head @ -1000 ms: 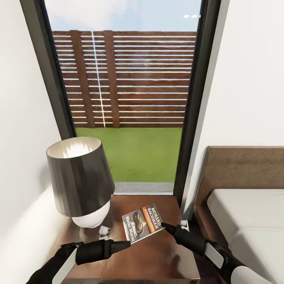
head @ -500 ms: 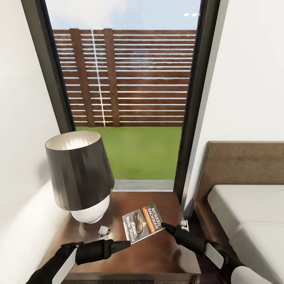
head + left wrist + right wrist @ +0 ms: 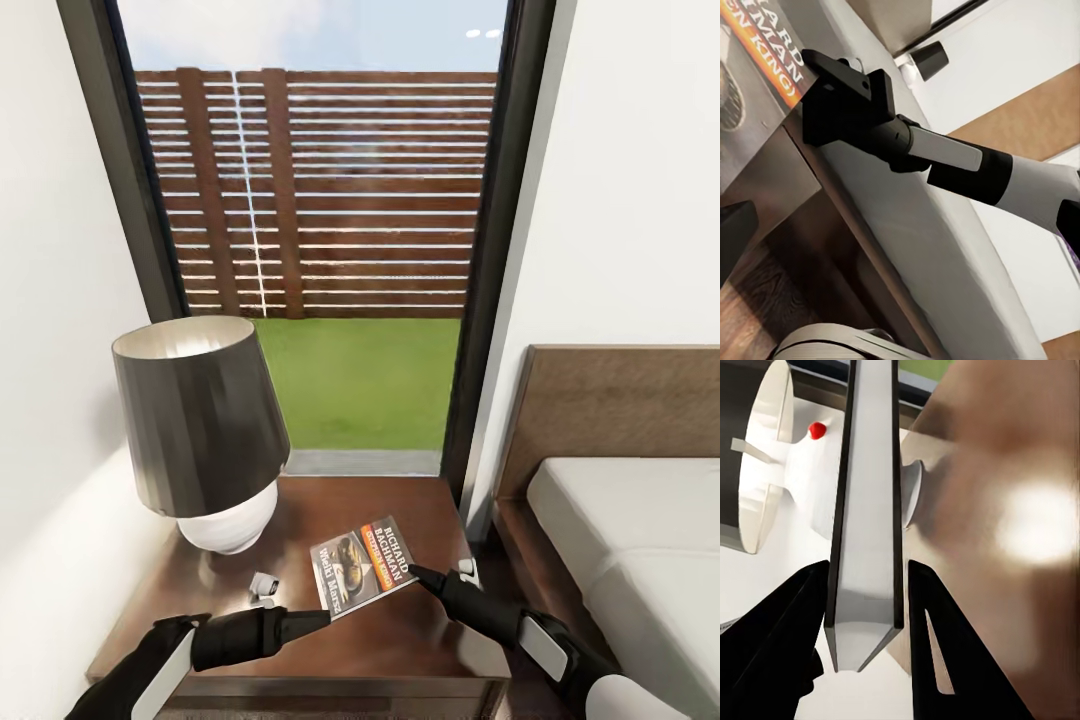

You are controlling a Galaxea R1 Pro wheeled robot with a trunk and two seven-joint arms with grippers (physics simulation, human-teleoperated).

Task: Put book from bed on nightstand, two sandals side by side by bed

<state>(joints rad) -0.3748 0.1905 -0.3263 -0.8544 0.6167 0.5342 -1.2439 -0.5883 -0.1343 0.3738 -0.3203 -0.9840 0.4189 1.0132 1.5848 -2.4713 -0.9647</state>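
Camera tilted down; right gripper (image 3: 420, 574) jaws clamp book (image 3: 362, 564) beside lamp (image 3: 200, 430).

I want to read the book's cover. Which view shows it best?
The head view: the book shows its whole cover above the nightstand. The left wrist view catches only a corner with lettering; the right wrist view shows its edge between the fingers.

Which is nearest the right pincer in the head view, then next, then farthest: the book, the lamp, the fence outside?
1. The book: its edge sits between the right pincer fingers, over the nightstand.
2. The lamp: on the nightstand's far left side.
3. The fence: outside the window, beyond the grass.
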